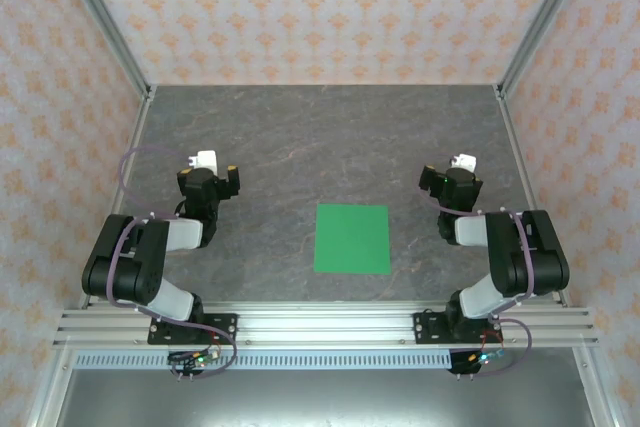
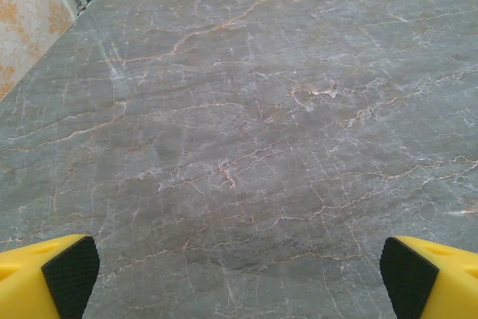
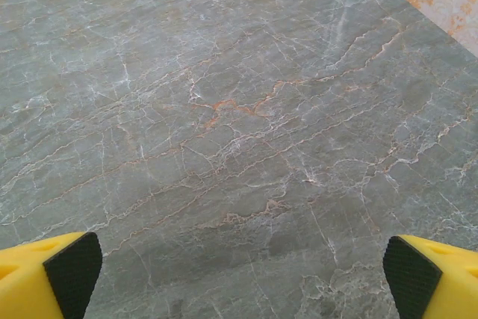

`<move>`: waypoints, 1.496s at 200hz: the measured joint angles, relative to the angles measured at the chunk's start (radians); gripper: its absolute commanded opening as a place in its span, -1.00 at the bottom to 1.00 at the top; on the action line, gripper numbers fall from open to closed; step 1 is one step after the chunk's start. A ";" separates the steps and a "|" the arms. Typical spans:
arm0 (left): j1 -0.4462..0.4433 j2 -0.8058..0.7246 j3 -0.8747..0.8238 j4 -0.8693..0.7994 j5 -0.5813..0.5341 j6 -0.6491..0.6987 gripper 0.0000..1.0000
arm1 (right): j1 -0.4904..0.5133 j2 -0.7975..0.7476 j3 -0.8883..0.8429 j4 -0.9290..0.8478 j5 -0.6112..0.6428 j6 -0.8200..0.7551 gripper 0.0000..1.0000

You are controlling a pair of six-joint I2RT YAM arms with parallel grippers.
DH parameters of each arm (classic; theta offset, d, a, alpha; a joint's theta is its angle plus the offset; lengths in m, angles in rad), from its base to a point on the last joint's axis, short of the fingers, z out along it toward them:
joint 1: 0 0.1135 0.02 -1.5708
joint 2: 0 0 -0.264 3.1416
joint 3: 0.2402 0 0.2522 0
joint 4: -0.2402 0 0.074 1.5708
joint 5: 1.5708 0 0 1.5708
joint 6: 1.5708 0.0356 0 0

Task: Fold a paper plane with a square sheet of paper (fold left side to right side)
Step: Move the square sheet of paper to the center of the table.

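Right now I see the green sheet lying flat and unfolded on the desk, near the front edge and between the two arms. The left claw is wide open above bare desk, and its yellow fingers with black pads stand far apart. The right claw is open in the same way and holds nothing. Both claws are well apart from the sheet.

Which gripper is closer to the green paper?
The right gripper; the left gripper sits visibly farther from the paper.
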 measured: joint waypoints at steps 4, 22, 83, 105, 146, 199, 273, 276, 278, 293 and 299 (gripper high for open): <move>0.000 0.000 0.000 0.000 0.000 0.000 0.99 | 0.000 0.000 0.000 0.000 0.000 0.000 1.00; 0.000 0.000 0.000 0.000 0.000 0.000 0.99 | 0.000 0.000 0.000 0.000 0.000 0.000 1.00; 0.000 0.000 0.000 0.000 0.000 0.000 0.99 | 0.000 0.000 0.000 0.000 0.000 0.000 1.00; 0.000 0.000 0.000 0.000 0.000 0.000 0.99 | 0.000 0.000 0.000 0.000 0.000 0.000 1.00; 0.000 0.000 0.000 0.000 0.009 0.001 0.99 | 0.000 0.000 0.000 0.000 0.000 0.000 1.00; -0.005 -0.256 0.062 -0.273 0.038 -0.029 0.98 | 0.000 -0.202 0.048 -0.221 0.008 0.032 1.00; -0.459 -0.533 0.259 -0.745 0.068 -0.185 0.98 | 0.006 -0.695 0.210 -0.864 -0.051 0.254 0.99; -0.480 -0.527 0.263 -0.762 0.068 -0.192 0.99 | 0.007 -0.701 0.216 -0.890 -0.054 0.261 0.99; -0.498 -0.520 0.266 -0.772 0.069 -0.201 0.99 | 0.008 -0.707 0.220 -0.911 -0.058 0.266 1.00; -0.627 -0.451 0.292 -0.846 0.070 -0.245 0.99 | 0.018 -0.734 0.247 -1.030 -0.082 0.296 1.00; -0.687 -0.410 0.311 -0.874 0.067 -0.261 0.99 | 0.023 -0.743 0.256 -1.073 -0.093 0.307 0.99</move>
